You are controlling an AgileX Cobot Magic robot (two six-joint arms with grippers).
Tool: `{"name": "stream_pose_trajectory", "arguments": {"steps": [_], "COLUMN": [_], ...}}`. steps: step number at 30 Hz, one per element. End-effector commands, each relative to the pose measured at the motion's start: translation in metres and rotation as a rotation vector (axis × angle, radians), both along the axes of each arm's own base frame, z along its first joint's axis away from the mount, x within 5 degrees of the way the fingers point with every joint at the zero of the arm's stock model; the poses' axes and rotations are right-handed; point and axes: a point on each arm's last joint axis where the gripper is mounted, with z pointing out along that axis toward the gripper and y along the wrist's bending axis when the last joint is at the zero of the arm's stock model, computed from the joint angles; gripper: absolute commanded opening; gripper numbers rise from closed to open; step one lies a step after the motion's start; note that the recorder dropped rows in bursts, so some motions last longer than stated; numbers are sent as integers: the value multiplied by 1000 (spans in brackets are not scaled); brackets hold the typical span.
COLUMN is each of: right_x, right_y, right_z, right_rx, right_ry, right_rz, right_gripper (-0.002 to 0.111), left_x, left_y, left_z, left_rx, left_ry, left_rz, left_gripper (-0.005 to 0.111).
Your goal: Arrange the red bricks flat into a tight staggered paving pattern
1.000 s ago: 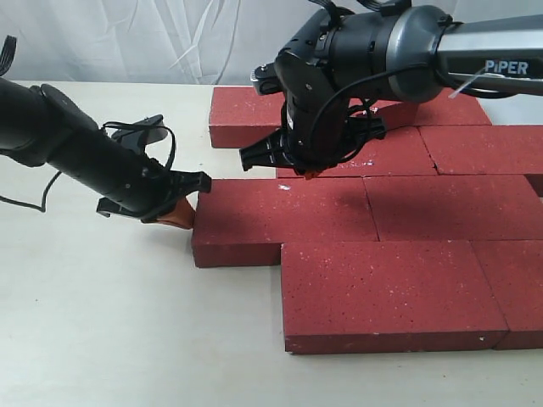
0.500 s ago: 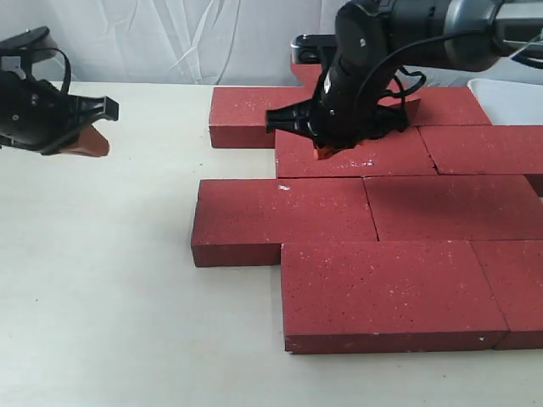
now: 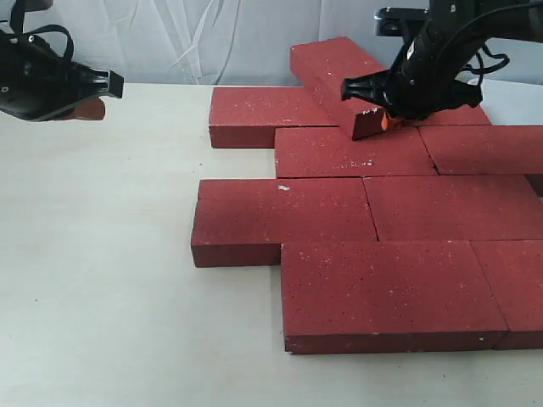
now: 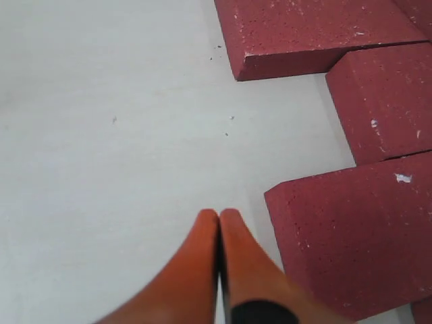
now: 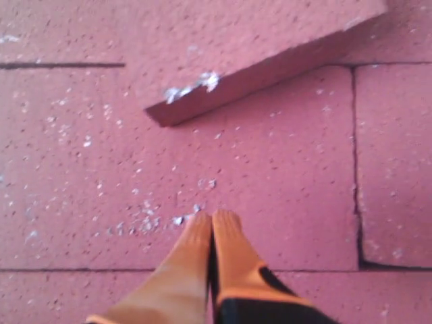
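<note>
Several red bricks lie flat in staggered rows, among them one at the back left (image 3: pixel 254 114), a middle one (image 3: pixel 356 153), a left one (image 3: pixel 280 220) and a front one (image 3: pixel 390 292). One more red brick (image 3: pixel 335 80) rests slantwise on top of the back rows; its chipped end (image 5: pixel 202 88) shows in the right wrist view. My right gripper (image 3: pixel 388 121) (image 5: pixel 212 217) is shut and empty, just beside that end, over a flat brick (image 5: pixel 270 182). My left gripper (image 3: pixel 89 108) (image 4: pixel 219 214) is shut and empty, raised over the bare table (image 4: pixel 101 135), well left of the bricks (image 4: pixel 358 236).
The pale table (image 3: pixel 102 280) stretches left of and in front of the paving. A white curtain (image 3: pixel 187 34) hangs behind. The paving runs off the right edge of the exterior view, where another brick (image 3: pixel 517 284) shows.
My left gripper has pulled away from the left brick's edge, up and to the far left. The right arm has moved back and right, uncovering the brick lying slantwise on top.
</note>
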Motion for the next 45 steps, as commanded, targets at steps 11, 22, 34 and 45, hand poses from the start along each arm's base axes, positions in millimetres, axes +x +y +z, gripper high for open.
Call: {"name": "stream_pose_trajectory", "arguments": {"steps": [11, 22, 34, 45], "right_x": [28, 67, 114, 128], "right_y": [-58, -63, -79, -90], "right_z": [16, 36, -3, -70], "right_rx": [-4, 34, 36, 59], "right_ry": [-230, -280, -392, -337], "right_rz": [-14, -33, -97, -141], "right_gripper": [-1, -1, -1, -1], "left_x": [1, 2, 2, 3], "left_y": [-2, -2, -2, -2], "left_z": [7, 7, 8, 8], "left_rx": [-30, -47, -47, -49], "left_ry": [-49, -53, -57, -65], "left_rz": [24, 33, 34, 38], "left_gripper": [0, 0, 0, 0]}}
